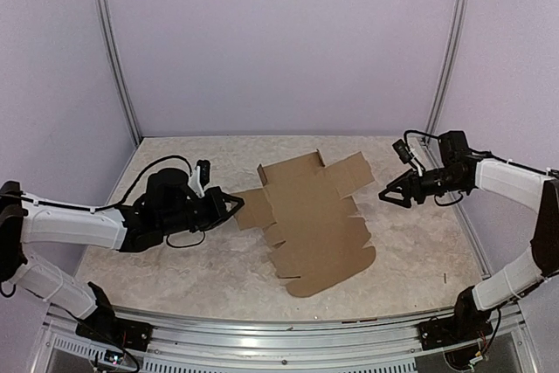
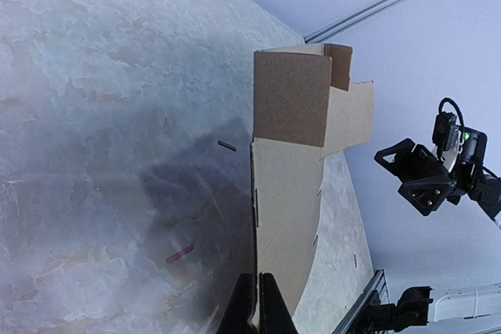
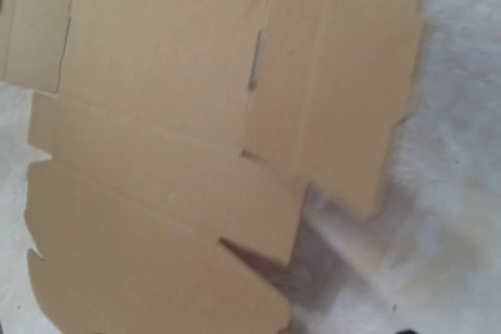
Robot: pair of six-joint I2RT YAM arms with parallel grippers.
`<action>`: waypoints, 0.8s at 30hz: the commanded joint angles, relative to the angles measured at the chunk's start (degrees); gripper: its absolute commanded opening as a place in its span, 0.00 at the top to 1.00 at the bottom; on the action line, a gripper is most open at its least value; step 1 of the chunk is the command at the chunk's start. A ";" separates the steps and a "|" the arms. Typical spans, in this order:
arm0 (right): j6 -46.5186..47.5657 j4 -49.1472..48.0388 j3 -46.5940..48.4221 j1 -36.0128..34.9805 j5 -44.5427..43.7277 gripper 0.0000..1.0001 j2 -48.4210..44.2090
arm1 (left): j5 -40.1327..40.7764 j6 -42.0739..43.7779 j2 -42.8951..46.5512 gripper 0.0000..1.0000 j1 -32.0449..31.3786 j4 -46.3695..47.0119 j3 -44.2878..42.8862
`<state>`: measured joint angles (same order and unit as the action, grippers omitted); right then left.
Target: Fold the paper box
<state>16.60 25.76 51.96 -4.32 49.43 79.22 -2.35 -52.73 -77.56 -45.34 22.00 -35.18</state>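
Matt brown cardboard paper box (image 1: 314, 224) held up above a beige marbled surface (image 1: 166, 259)
Cardboard dull, faintly grainy and fibrous; surface mottled, stone-like, with low sheen.

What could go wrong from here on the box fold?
1. The left gripper pinches only the edge of the paper box's left flap; lifting could slip off or crease it off the score line.
2. The right gripper hangs open, clear of the box, so nothing pins the sheet and it may swing or sag.
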 commanded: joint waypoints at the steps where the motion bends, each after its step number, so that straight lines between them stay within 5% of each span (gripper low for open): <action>1: 0.01 -3.97 -1.32 -1.04 2.14 0.22 2.54 | 2.14 -2.79 2.07 1.00 0.39 6.59 2.41; 17: -3.88 -16.44 2.14 -9.44 -0.36 0.23 15.15 | -0.88 -6.33 3.62 1.00 1.48 13.97 6.74; 24: -4.33 -18.95 6.14 -10.14 4.92 0.23 22.27 | -2.81 -4.02 3.15 1.00 1.48 15.43 6.87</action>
<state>13.17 9.56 55.31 -13.61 50.70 98.15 -3.57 -58.63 -75.20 -44.27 34.98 -29.15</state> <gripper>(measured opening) 0.772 0.016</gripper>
